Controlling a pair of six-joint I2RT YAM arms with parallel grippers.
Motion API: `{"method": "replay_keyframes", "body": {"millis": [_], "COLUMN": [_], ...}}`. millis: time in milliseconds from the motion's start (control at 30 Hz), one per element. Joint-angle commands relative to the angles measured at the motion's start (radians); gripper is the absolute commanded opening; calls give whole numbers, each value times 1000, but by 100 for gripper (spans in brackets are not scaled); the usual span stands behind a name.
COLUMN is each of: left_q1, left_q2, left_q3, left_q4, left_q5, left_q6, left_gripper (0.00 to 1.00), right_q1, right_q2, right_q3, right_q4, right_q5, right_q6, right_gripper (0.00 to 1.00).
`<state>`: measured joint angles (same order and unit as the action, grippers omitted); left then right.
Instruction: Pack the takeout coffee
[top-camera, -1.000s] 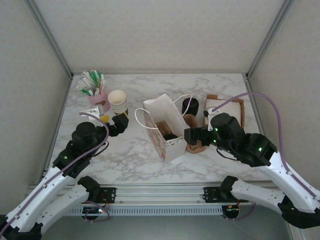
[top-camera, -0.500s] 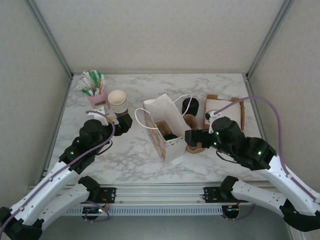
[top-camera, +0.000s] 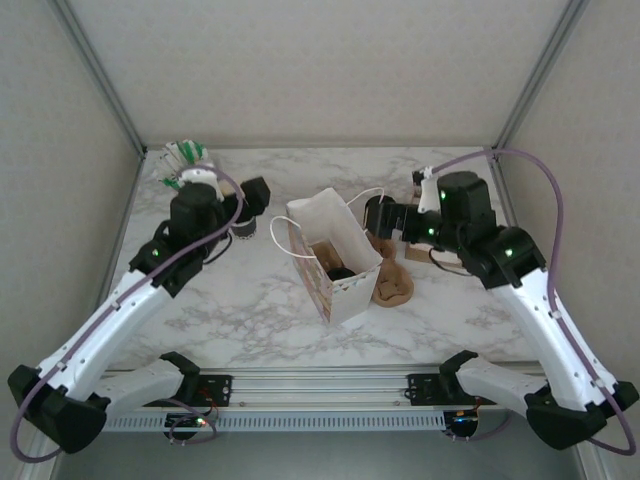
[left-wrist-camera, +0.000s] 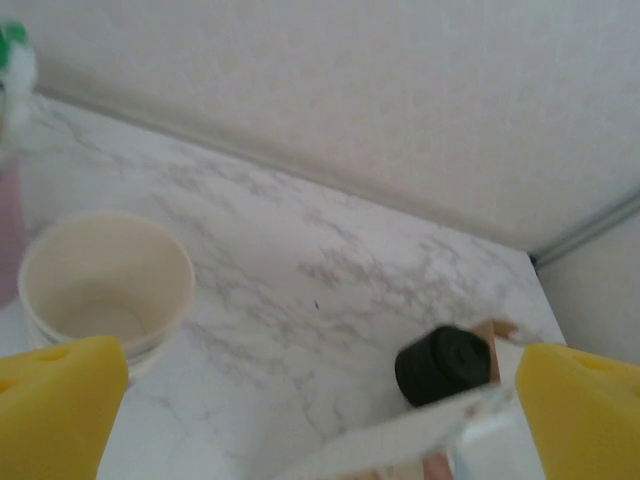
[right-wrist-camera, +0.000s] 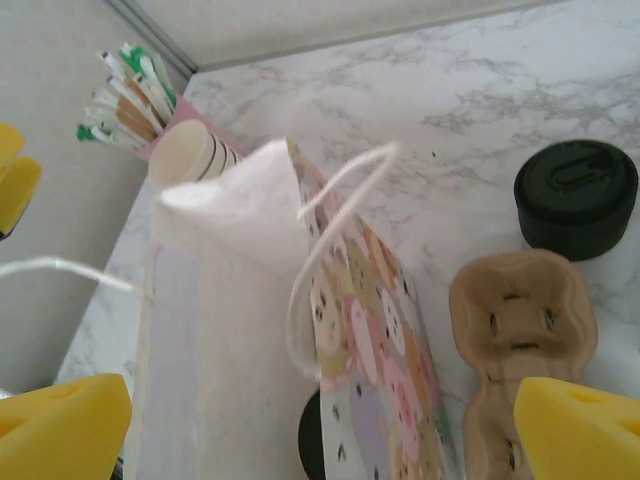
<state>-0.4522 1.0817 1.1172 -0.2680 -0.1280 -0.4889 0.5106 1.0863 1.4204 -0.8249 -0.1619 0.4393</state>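
Note:
The takeout coffee shows as a black disc at the bottom of the open white paper bag; in the right wrist view the coffee peeks out behind the bag's patterned side. My left gripper hangs open to the left of the bag, its yellow fingers wide apart and holding nothing. My right gripper is open too, raised behind the bag's right side, with its fingers spread over the bag and nothing between them.
A black cylinder stands on the marble behind the bag, also in the left wrist view. A brown pulp cup carrier lies right of the bag. Cream paper cups and a pink holder of sticks stand at the back left.
Both arms rose and swung towards the back of the table. The left gripper passed over the paper cups; the right gripper left the bag's side for the black cylinder. Both stayed open.

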Motion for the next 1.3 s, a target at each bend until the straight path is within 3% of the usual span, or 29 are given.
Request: {"method": "replay_keyframes", "body": {"millis": [0,100,233,533,800,1000,1267], "left_q1": [79,150,274,472,506,516,529], "left_q2": [67,135,235,370,548,738,906], "left_q3": [126,203,290,385,552,779,994], "left_q4": [-75,-113,-174,-240,-290,-416,-526], "left_q5": [-1,-9,38,89,13,-34,-38], "left_q6": [65,96,102,88,111,132,149], "left_gripper": [100,99,96,67,46,33,39], "right_q1": [-92,-155,-172,-189,-193,-198,-201], "right_q2": [43,122,227,230,218,206,201], "right_q3": [67,122,219,190,141,120,99], "right_q4": [72,89,25,-26,-28,-22,-18], "right_q5": [-173,-261,-272,-250,-257,-256,-257], "right_q6": [-19,0,-8,-33,-42,-41,-40], "right_gripper": [99,99,99,99,99,99,99]}}
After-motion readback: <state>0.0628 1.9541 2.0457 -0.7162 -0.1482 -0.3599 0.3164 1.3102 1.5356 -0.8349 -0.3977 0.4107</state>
